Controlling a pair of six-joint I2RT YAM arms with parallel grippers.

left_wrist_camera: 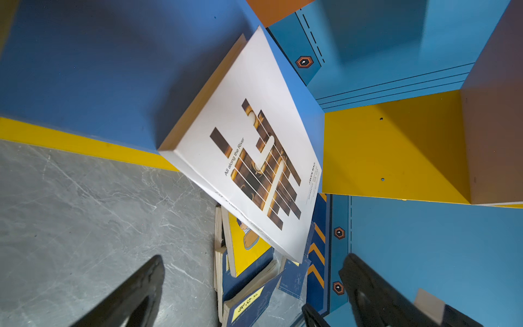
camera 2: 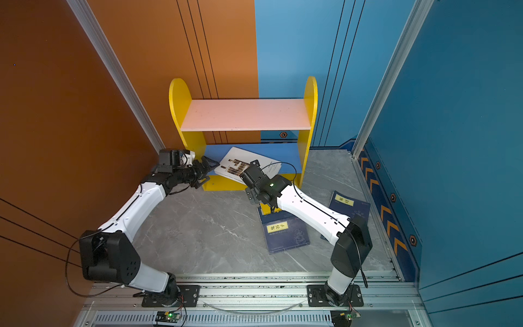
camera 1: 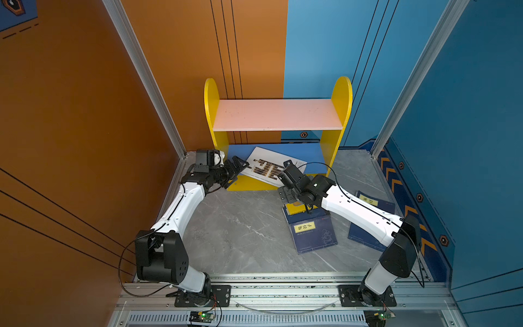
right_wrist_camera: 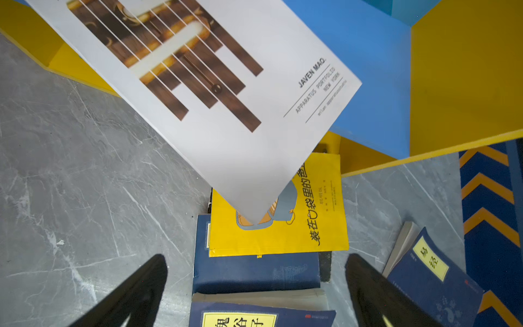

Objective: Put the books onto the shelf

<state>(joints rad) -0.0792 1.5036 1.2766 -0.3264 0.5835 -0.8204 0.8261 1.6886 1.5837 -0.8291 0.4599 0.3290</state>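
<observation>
You have both claws spread wide, and neither holds anything. Your left gripper (camera 1: 237,173) sits beside the left side panel of the shelf (camera 1: 277,114). In both top views its upper finger seems to overlap the edge of the white book (camera 1: 270,165). The left wrist view corrects that: the book lies ahead of the fingers (left_wrist_camera: 141,283), apart from them, and only there can you read its title, "All along the River". The top views give you the placing. The book's far part rests on the blue lower board (camera 1: 314,154), turned askew, and its near corner juts out past the yellow base strip (camera 1: 252,185). Your right gripper (right_wrist_camera: 256,257) hangs over the pile on the grey tabletop (camera 1: 240,226). From above its jaws are mostly tucked under the wrist, so the wide gap shows clearly only in the right wrist view. That view also shows the white book's corner overhanging the yellow book (right_wrist_camera: 283,237); you cannot tell whether they touch. From above, only a sliver of yellow shows beside the arm. The yellow book lies on a navy stack (right_wrist_camera: 254,271). From above the stack looks like one labelled cover, while both wrist views show several page edges. A separate navy book (right_wrist_camera: 433,283) lies tilted to the right, half hidden under your right forearm in both top views.
</observation>
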